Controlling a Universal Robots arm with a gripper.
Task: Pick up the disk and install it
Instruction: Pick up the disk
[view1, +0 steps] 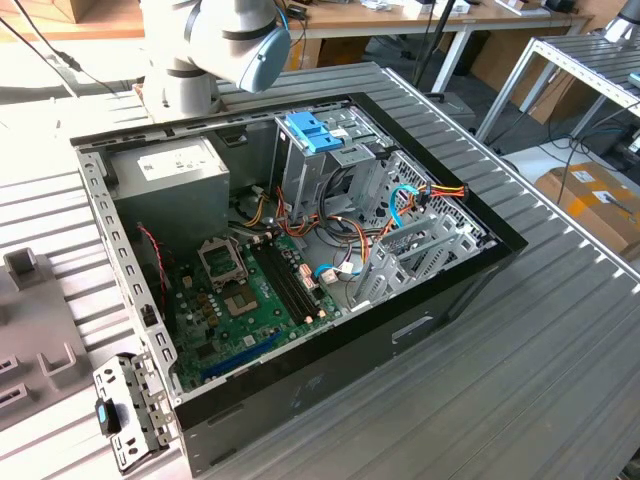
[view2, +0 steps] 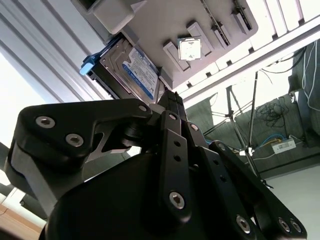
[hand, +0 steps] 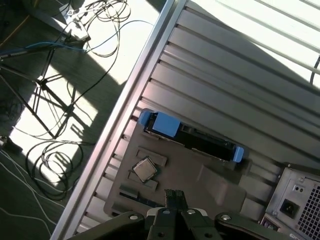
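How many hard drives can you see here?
1. The disk sits on the grey tray, beside the computer case. More may be hidden inside the case.

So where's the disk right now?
In the second wrist view, the disk stands on edge in the grey tray on the slatted table, beside the small square chip.

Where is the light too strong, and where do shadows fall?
In the first wrist view, sunlight whitens the table and throws hard shadows on the floor; in the second wrist view, the hand is dark before a bright background; the table glares white at the exterior view's left.
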